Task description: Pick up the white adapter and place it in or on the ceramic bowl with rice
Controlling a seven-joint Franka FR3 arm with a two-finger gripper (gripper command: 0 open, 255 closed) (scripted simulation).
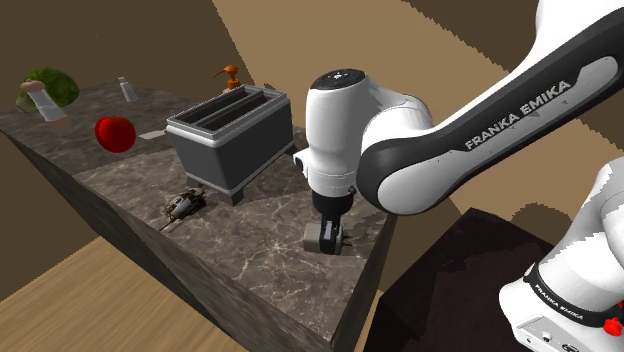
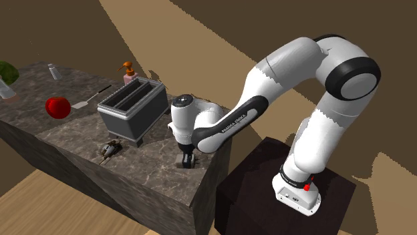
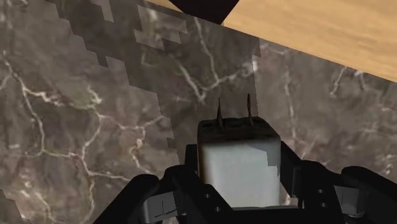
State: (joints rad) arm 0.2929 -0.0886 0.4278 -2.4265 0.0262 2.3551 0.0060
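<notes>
A small white adapter (image 3: 238,167) with two thin metal prongs lies low over the dark marble counter (image 3: 83,114), close to the corner nearest the stand. My black gripper (image 3: 238,181) points straight down on it, and its fingers (image 3: 191,172) press against the adapter's two sides. In the shoulder view the adapter (image 1: 313,238) shows as a pale block beside the gripper (image 1: 328,240), at counter level. I cannot tell whether it is off the surface. In the second exterior view the gripper (image 2: 188,162) is at the same counter corner.
A grey two-slot toaster (image 1: 230,135) stands just behind the gripper. A small dark object (image 1: 185,205) lies towards the shoulder view's left. Farther back are a red apple (image 1: 115,132), a shaker (image 1: 125,88), a soap dispenser (image 1: 230,75) and a green round thing (image 1: 52,85). The counter edge (image 1: 370,270) is close.
</notes>
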